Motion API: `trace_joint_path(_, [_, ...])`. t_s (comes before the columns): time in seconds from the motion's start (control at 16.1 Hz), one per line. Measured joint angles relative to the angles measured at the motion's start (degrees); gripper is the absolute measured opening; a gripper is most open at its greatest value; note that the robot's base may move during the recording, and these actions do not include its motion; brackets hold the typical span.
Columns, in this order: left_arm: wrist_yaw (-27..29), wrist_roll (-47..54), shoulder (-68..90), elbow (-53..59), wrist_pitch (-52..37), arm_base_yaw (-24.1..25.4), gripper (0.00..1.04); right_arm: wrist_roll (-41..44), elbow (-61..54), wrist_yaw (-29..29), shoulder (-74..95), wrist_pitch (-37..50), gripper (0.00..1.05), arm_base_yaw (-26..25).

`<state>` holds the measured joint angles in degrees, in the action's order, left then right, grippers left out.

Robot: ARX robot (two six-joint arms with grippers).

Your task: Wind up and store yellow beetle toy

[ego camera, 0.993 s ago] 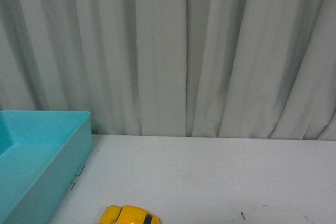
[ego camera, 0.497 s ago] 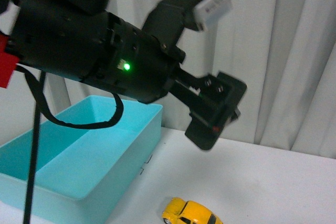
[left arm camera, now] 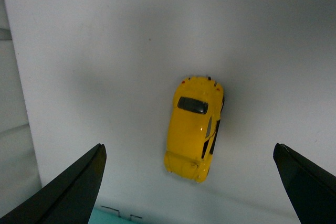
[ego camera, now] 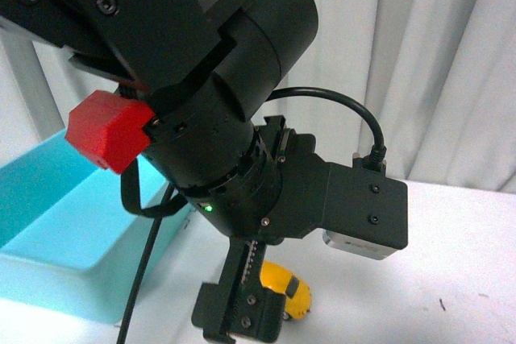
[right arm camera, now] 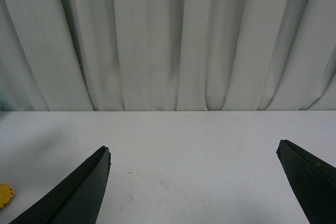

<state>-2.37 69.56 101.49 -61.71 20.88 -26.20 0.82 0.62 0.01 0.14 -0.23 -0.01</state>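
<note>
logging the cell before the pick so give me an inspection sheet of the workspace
surface: white table, a few small dark marks.
job's things: yellow beetle toy on its wheels on the table, not held; turquoise bin beside it, on the left arm's side, nothing seen in the part that shows.
clutter: nothing seen.
grippers: left pincer open, above the toy, not touching it; right pincer open, holding nothing, facing the curtain.
cables: black cable loops along the left arm to its wrist block; another hangs in front of the bin.
surroundings: pale pleated curtain behind the table.
</note>
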Motion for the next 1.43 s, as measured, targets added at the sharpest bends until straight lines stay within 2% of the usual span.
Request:
trace_joint_path(0.06, [2.56, 3.21, 2.49, -1.40, 0.48, -0.48, 0.98, 0.00, 0.00, 0.00, 0.00, 0.00, 0.98, 0.00])
trace_joint_path(0.31, [6.19, 10.08, 10.71, -5.70, 2.54, -1.16, 0.98, 0.00, 0.00, 0.00, 0.00, 0.00, 0.98, 0.00])
trace_joint_path(0.62, [7.52, 11.93, 17.29, -11.52, 4.48, -0.15, 0.98, 0.00, 0.00, 0.00, 0.00, 0.00, 0.98, 0.00])
trace_joint_path(0.99, [9.03, 10.75, 22.03, -13.49, 3.61, 1.36, 0.97, 0.00, 0.00, 0.00, 0.00, 0.00, 0.98, 0.00])
trace_joint_path(1.06, [9.18, 10.19, 22.45, -13.55, 3.45, 1.46, 0.84, 0.00, 0.00, 0.00, 0.00, 0.00, 0.98, 0.00])
trace_joint_path(1.3, [9.33, 9.62, 22.99, -13.73, 3.08, 1.75, 0.47, 0.00, 0.00, 0.00, 0.00, 0.00, 0.98, 0.00])
trace_joint_path(1.43, [8.24, 9.51, 22.53, -14.12, 3.54, 1.77, 0.41, 0.00, 0.00, 0.00, 0.00, 0.00, 0.98, 0.00])
